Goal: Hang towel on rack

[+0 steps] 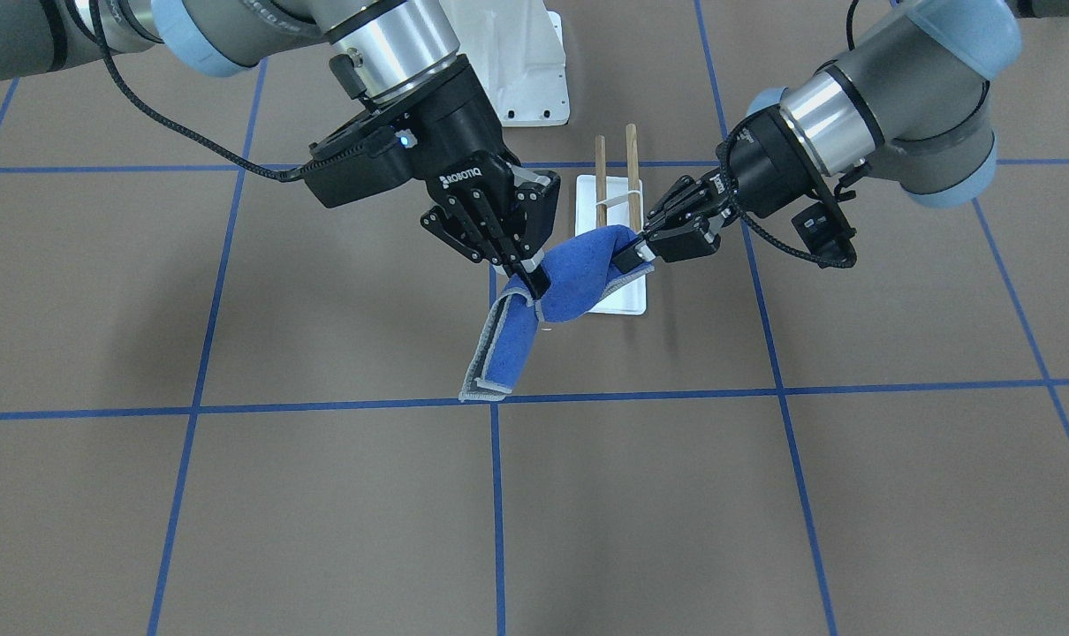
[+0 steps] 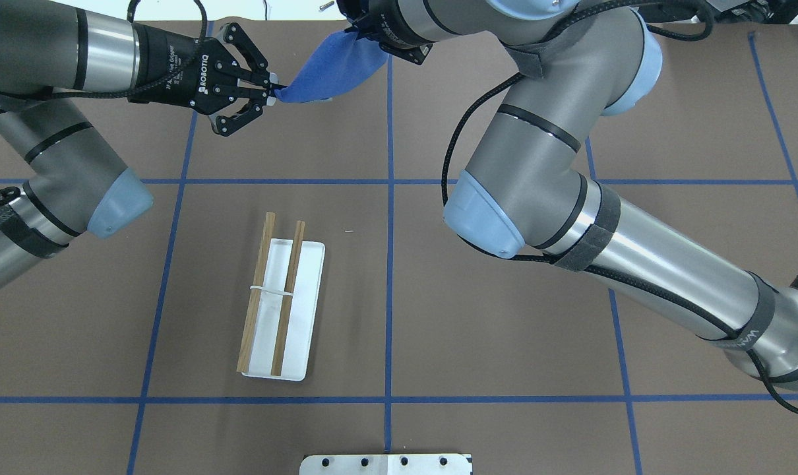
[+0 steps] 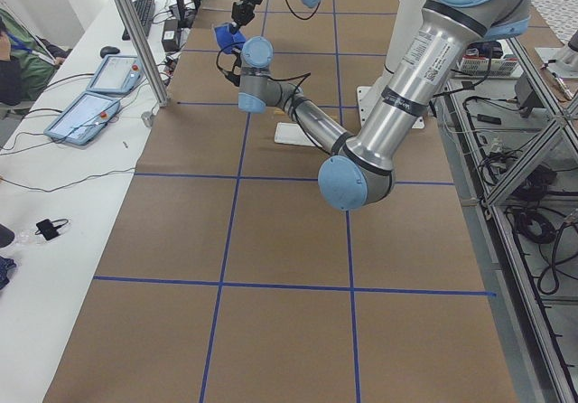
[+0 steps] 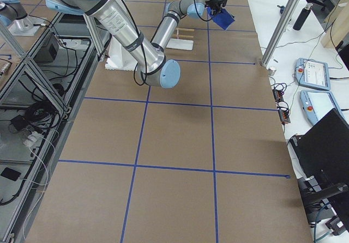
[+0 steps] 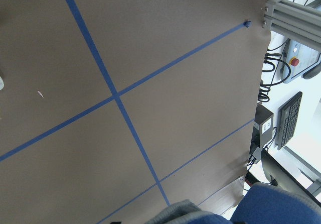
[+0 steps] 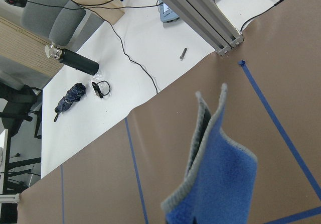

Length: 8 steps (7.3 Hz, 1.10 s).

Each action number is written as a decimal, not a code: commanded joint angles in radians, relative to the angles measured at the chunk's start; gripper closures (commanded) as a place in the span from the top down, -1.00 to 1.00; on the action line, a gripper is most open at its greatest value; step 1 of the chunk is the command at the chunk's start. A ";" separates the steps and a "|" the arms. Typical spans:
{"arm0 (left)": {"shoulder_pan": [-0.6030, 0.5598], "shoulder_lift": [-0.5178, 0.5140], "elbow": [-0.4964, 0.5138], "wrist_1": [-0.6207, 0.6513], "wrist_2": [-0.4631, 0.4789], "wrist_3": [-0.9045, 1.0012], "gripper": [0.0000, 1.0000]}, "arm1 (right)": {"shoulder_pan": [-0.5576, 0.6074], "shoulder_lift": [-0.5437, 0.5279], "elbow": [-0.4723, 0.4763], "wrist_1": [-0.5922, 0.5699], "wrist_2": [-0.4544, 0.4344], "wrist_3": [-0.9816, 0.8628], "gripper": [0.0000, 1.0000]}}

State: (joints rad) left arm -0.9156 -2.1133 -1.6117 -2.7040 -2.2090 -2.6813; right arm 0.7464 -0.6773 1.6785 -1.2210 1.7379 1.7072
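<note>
The blue towel (image 1: 579, 274) with a grey edge hangs in the air, stretched between both grippers; a folded end droops down. My left gripper (image 1: 642, 252) is shut on one corner; it also shows in the overhead view (image 2: 275, 84). My right gripper (image 1: 534, 284) is shut on the other side. In the overhead view the towel (image 2: 333, 63) is at the table's far edge, well beyond the rack (image 2: 288, 297). The rack's two brown rods (image 1: 630, 163) stand over a white base plate (image 1: 627, 300). The towel's edge shows in both wrist views (image 5: 271, 206) (image 6: 215, 184).
The large white bolted pedestal (image 1: 534, 71) stands at the robot's side of the table (image 2: 386, 464). Blue tape lines grid the brown table. An aluminium post (image 6: 200, 13) and a desk with pendants (image 3: 90, 105) lie past the far edge.
</note>
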 commanded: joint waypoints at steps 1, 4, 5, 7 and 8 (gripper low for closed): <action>0.000 0.000 -0.001 -0.005 0.000 0.000 -1.00 | -0.010 -0.036 0.004 -0.006 0.002 -0.004 0.98; -0.002 0.000 -0.008 -0.013 0.002 -0.003 -1.00 | -0.036 -0.181 0.070 -0.021 0.093 -0.017 1.00; -0.003 0.001 -0.026 -0.014 0.009 -0.002 -1.00 | -0.036 -0.208 0.095 -0.102 0.109 -0.071 1.00; 0.000 0.010 -0.086 -0.011 0.064 -0.002 -1.00 | -0.050 -0.217 0.142 -0.339 0.132 -0.258 1.00; 0.000 0.016 -0.121 -0.008 0.075 -0.002 -1.00 | -0.050 -0.235 0.145 -0.423 0.153 -0.365 1.00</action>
State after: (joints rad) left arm -0.9166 -2.1033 -1.6935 -2.7153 -2.1528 -2.6825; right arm 0.6981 -0.8937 1.8107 -1.5272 1.8664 1.4664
